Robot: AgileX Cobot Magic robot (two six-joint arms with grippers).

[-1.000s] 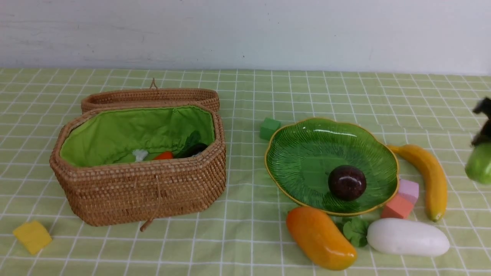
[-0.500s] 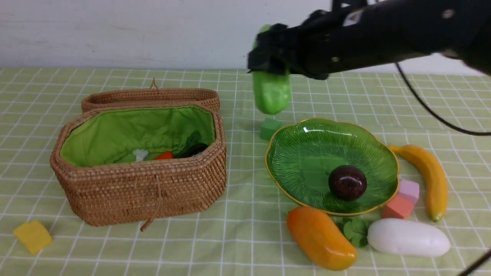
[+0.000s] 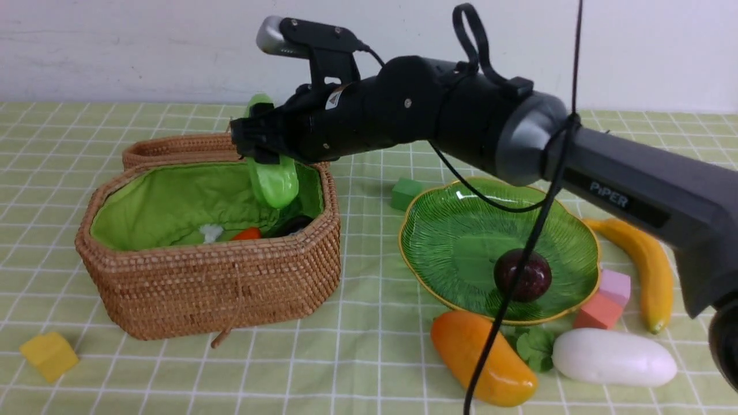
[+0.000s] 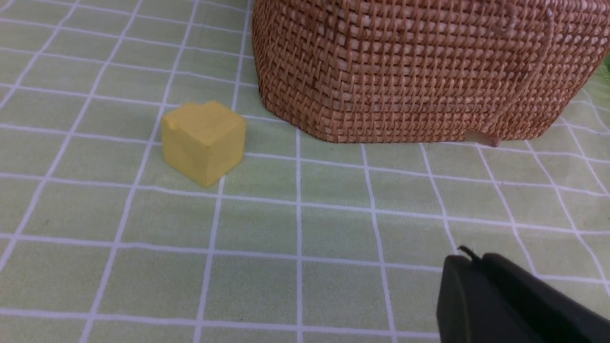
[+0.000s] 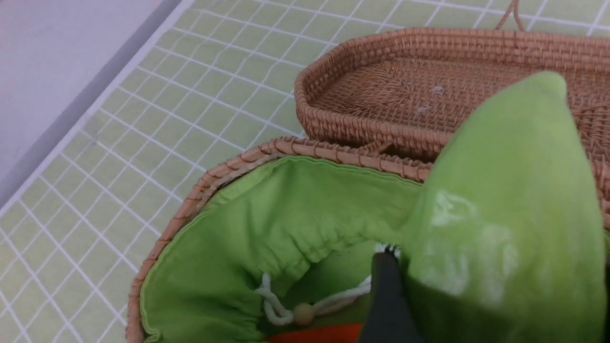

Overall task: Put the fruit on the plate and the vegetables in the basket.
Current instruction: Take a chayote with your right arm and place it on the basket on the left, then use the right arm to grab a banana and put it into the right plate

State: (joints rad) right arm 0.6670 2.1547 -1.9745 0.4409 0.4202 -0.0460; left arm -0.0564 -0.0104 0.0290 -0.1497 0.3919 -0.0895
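Observation:
My right gripper is shut on the bumpy light-green gourd, which hangs over the open basket near its back right rim. A red-orange piece and a dark eggplant lie on the green lining. The right wrist view shows the gourd between the fingers. A maroon ball rests on the green plate. Banana, mango, white oval and leaf sprig lie around the plate. My left gripper is shut and empty, low over the cloth.
The wicker lid lies behind the basket. A yellow foam cube sits at the basket's front left, a green cube beside the plate, pink and red cubes at its right. My right arm spans above the plate.
My right arm has swept left from the right edge, carrying the gourd above the plate to over the basket. Everything on the table stayed put.

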